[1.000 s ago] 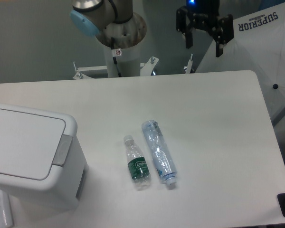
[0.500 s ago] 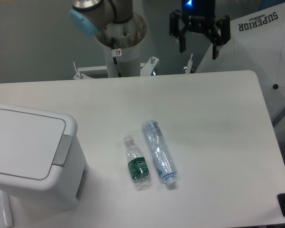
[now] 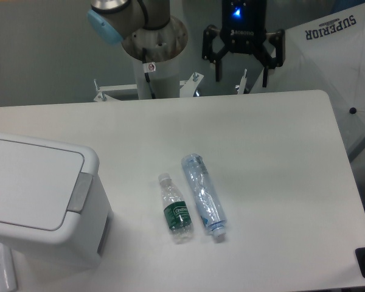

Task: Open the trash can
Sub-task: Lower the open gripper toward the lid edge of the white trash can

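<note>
The gripper (image 3: 241,72) hangs with its two fingers spread wide and nothing between them, just beyond the table's far edge, right of the middle. A blue light glows on its body, and it is clear of everything on the table.

From there the bin (image 3: 39,201) lies well apart, diagonally across the table (image 3: 280,158): it stands at the near left corner, so the coming move has to run leftward and toward the near edge while dropping. There is only one arm, so no choice of reach arises. The bin's flat lid (image 3: 29,182) is shut, lying level with the rim. The grey button strip (image 3: 80,193) sits on the lid's right side, the side facing the table's middle; its long axis runs roughly from far to near, with a slight slant. In my judgement that strip is the target: a downward press there should release the lid, and a fingertip coming from the right would meet it before the lid itself. Nothing has been done on the task yet.

What is inside the bin cannot be seen with the lid down.

Between gripper and bin, near the table's middle, two bottles lie on their sides, close beside each other and not quite touching as far as can be told. The green-label bottle (image 3: 175,210) is nearer the bin; the clear bottle (image 3: 204,196) lies to its right. Both run roughly far to near. A straight diagonal path at low height would pass close to them, so height should be kept until the gripper is over the strip.
</note>
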{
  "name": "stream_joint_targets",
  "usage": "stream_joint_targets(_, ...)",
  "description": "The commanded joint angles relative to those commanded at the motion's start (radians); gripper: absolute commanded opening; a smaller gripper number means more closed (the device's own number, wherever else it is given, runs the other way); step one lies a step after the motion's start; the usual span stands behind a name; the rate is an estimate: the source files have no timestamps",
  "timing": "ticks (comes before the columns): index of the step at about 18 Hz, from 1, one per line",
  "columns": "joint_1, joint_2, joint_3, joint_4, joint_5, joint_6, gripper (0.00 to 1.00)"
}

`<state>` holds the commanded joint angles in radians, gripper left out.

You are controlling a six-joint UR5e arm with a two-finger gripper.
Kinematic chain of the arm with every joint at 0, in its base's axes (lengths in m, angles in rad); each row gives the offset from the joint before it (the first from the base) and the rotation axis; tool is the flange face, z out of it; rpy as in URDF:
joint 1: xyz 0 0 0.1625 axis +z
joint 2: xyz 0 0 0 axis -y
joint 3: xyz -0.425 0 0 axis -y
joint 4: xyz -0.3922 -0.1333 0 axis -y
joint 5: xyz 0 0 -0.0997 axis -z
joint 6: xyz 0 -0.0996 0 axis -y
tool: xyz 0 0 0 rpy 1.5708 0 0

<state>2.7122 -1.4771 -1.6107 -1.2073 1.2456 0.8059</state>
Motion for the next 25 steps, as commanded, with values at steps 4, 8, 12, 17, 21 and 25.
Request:
stream_joint_targets(4, -0.098, -0.035, 0.011, 0.051, 0.002, -0.255, 1.00)
stream_joint_targets(8, -0.179, -0.077, 0.028, 0.118, 0.002, -0.428, 1.00)
stream_joint_targets(12, -0.261, -0.132, 0.029, 0.204, 0.003, -0.586, 1.00)
stream_joint_targets(17, -0.342, -0.219, 0.090, 0.261, 0.012, -0.769, 1.00)
stream_joint_targets(21, -0.410, -0.291, 0.134, 0.261, 0.028, -0.769, 1.00)
stream_joint_targets(25, -0.434, -0.305, 0.134, 0.262, 0.032, -0.766, 1.00)
